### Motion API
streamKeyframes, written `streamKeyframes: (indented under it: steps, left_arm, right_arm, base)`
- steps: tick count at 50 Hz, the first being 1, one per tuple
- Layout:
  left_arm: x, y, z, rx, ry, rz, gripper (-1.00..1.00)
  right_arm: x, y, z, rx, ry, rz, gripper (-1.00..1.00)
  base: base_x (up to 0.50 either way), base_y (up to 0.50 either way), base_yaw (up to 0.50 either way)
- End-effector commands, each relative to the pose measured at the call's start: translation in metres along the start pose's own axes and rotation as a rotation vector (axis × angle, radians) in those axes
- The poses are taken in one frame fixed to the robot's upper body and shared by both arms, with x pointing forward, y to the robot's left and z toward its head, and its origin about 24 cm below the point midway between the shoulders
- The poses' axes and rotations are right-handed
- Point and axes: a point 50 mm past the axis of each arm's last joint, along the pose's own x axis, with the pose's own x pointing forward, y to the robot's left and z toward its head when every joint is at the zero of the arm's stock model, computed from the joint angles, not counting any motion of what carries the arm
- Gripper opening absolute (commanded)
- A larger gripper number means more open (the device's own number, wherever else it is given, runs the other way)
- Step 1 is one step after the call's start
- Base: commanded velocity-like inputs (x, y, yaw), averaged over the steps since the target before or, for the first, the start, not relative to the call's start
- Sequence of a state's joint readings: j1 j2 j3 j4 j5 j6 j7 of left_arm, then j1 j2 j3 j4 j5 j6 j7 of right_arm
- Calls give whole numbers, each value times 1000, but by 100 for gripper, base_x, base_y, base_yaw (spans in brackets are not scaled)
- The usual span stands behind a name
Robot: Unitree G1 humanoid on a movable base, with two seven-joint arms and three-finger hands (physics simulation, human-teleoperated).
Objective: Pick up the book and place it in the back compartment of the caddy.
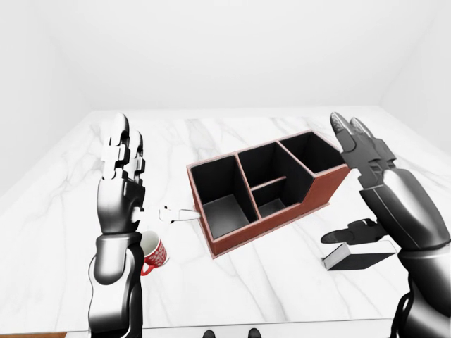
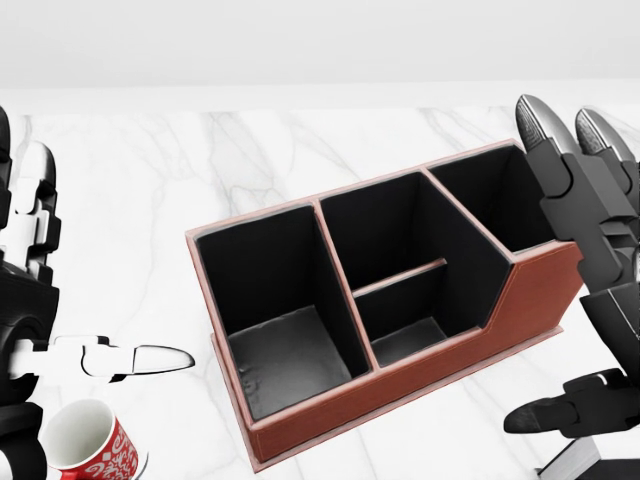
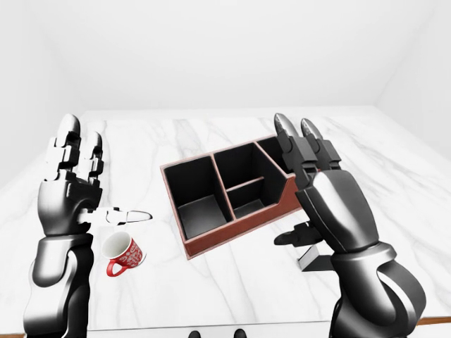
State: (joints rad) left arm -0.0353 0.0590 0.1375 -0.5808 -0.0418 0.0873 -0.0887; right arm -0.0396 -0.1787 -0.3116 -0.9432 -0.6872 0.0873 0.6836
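The brown caddy [image 2: 400,385] with black compartments stands slantwise mid-table; all its compartments look empty. A dark book [image 1: 356,260] lies flat on the marble to the caddy's lower right, and only its corner [image 2: 572,462] shows in the head view. My right hand [image 1: 349,184] hovers open above the book, fingers pointing up, its thumb [image 1: 340,236] just over the book's left end, holding nothing. At the left, my left hand [image 1: 144,179] is raised and open, its thumb [image 2: 150,360] pointing toward the caddy.
A red and white mug [image 1: 151,252] stands upright under my left hand. The white marble table [image 1: 268,289] ends at a near edge along the bottom of the eye views. White walls stand behind.
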Motion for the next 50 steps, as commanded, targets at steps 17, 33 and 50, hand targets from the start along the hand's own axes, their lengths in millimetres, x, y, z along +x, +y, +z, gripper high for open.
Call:
streamKeyframes:
  steps: [17,33,50]
  left_arm:
    - [0,0,-3,0,11,1,100]
    - [0,0,-1,1,4,1,100]
    - [-1,-1,-6,1,25,-2,100]
  right_arm:
    - [-6,1,-9,-50,94,16,100]
    - [-10,8,-26,-62,198,55,100]
    - [-17,11,-37,-61,274,74,100]
  base:
    - [0,0,0]
    - [0,0,0]
    - [0,0,0]
